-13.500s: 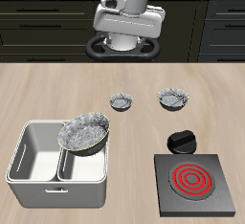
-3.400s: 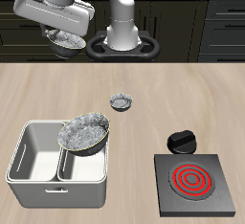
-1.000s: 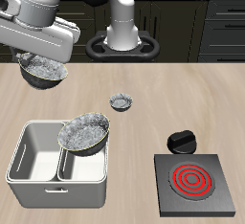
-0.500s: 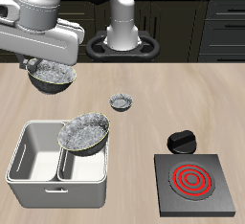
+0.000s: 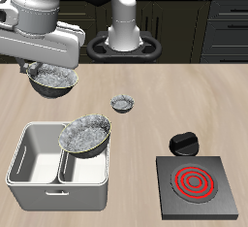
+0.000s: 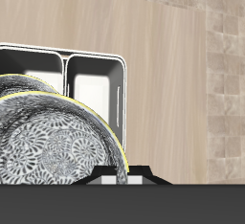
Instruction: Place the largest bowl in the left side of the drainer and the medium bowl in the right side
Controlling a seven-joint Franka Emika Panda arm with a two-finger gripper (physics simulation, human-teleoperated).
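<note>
light wood-grain table (image 5: 145,124), dark cabinets (image 5: 228,22) along back at 12 o'clock, tan tiled floor (image 6: 228,65) beside table, flat even light

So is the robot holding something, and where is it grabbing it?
Yes, the gripper holds the medium bowl in the air, behind the drainer. It seems to grip the bowl's rim, though the fingers are mostly hidden.

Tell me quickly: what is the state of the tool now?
Tool: closed on the medium bowl, held in the air behind the drainer.
</note>
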